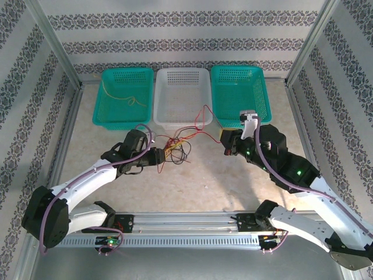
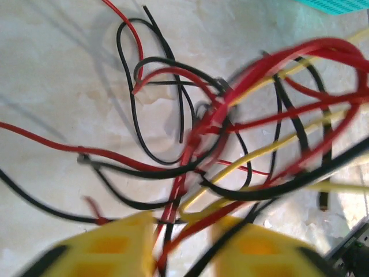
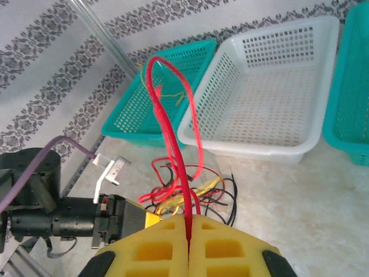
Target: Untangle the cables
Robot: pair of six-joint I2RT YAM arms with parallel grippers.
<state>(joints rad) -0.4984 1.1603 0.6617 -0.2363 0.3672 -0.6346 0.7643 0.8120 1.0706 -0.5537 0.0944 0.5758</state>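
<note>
Limp, featherlight stuff, so I'd grab loose ends. The right gripper [image 3: 189,224] pinches a red cable [image 3: 169,137]; the left gripper [image 2: 184,234] sits half-open, eight o'clock of the tangle [image 1: 175,144].

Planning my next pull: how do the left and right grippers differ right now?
The left gripper has its jaws apart over the tangle, with wires running between them; the right gripper is shut on one red cable. The left sits at the tangle; the right stands off beside the right teal basket. Both have yellow fingers.
</note>
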